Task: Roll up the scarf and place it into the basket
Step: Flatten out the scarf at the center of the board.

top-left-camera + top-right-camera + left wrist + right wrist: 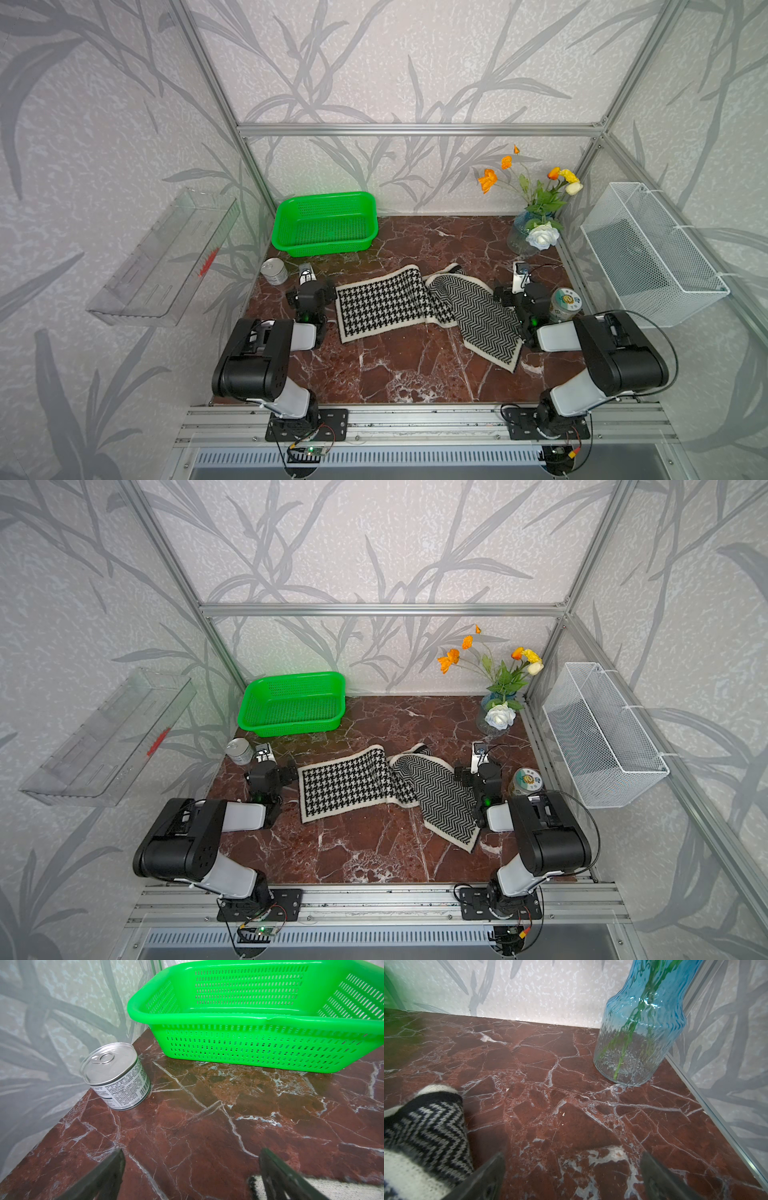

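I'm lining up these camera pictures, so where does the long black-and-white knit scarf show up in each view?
Top view: the long black-and-white knit scarf lies spread mid-table.
Top view: the scarf is mid-table here too.
Left wrist: only a cream-edged corner, close under the camera.
Right wrist: its herringbone end, across from the ribbed blue glass vase.
Shared landmark: the red-brown marble tabletop, in all four views.

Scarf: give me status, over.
Left pincer open, right pincer open, both holding nothing. Scarf unrolled on table, twisted mid-length; basket holds nothing. Silver can beside left pincer, green-lidded can near right pincer.
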{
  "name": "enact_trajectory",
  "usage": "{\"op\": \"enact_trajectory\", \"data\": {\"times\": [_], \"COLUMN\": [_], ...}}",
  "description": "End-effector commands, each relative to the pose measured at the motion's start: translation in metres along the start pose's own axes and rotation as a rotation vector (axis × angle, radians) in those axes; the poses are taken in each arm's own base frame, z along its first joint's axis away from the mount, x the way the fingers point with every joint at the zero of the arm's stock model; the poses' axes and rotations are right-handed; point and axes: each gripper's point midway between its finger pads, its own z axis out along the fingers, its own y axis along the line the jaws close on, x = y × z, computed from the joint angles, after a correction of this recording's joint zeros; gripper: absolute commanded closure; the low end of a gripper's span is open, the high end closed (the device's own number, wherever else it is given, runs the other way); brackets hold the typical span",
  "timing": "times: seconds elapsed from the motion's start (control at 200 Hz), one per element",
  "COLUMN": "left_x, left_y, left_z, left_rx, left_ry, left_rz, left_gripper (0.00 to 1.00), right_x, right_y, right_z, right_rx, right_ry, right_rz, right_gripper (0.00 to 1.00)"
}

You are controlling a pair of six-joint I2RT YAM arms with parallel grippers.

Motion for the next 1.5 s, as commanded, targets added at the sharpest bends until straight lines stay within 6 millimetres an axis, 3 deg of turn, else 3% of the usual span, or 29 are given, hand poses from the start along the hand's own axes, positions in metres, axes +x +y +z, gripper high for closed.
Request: {"op": "enact_trajectory", "data": {"times": [0.0, 0.19, 0.285, 0.385, 0.57, 0.73, 0.775, 0.855, 0.95, 1.085, 1.275, 1.495], "left_x": [-0.015, -0.016, -0.016, -0.03, -0.044, -0.047, -0.045, -0.041, -0.04, -0.029, 0.0, 0.046], "left_y": [-0.001, -0.001, -0.016, -0.018, -0.01, -0.033, -0.04, -0.047, -0.059, -0.071, -0.068, -0.07], "left_z": [0.001, 0.001, 0.0, 0.002, 0.008, 0.002, -0.001, -0.007, -0.018, -0.033, -0.051, -0.071], "left_rx": [0.007, 0.008, 0.095, 0.091, -0.005, 0.083, 0.1, 0.084, 0.077, 0.088, 0.048, 0.039], "left_ry": [-0.032, -0.033, -0.009, -0.021, 0.22, 0.342, 0.382, 0.451, 0.523, 0.622, 0.706, 0.832], "left_rz": [-0.016, -0.017, 0.024, 0.041, 0.09, -0.024, -0.062, -0.093, -0.124, -0.206, -0.32, -0.359], "left_gripper": [0.0, 0.0, 0.0, 0.0, 0.0, 0.01, 0.0, 0.0, 0.0, 0.0, 0.0, 0.01], "right_x": [-0.009, -0.009, -0.011, -0.016, -0.02, -0.021, -0.032, -0.049, -0.067, -0.085, -0.086, -0.036], "right_y": [0.0, 0.0, -0.004, 0.004, 0.006, 0.006, 0.004, 0.026, 0.037, 0.066, 0.06, 0.05], "right_z": [0.002, 0.003, 0.001, -0.006, -0.016, -0.021, -0.029, -0.042, -0.05, -0.076, -0.112, -0.13], "right_rx": [0.0, 0.0, 0.067, 0.07, 0.078, 0.082, 0.144, 0.105, 0.113, 0.023, -0.061, -0.055], "right_ry": [-0.028, -0.028, -0.028, -0.046, -0.105, -0.128, -0.153, -0.163, -0.184, -0.151, 0.011, 0.292], "right_rz": [0.001, 0.0, -0.017, -0.059, -0.075, -0.076, -0.101, -0.196, -0.235, -0.253, -0.041, 0.023], "right_gripper": [0.01, 0.01, 0.01, 0.01, 0.01, 0.01, 0.01, 0.01, 0.01, 0.01, 0.01, 0.01]}}
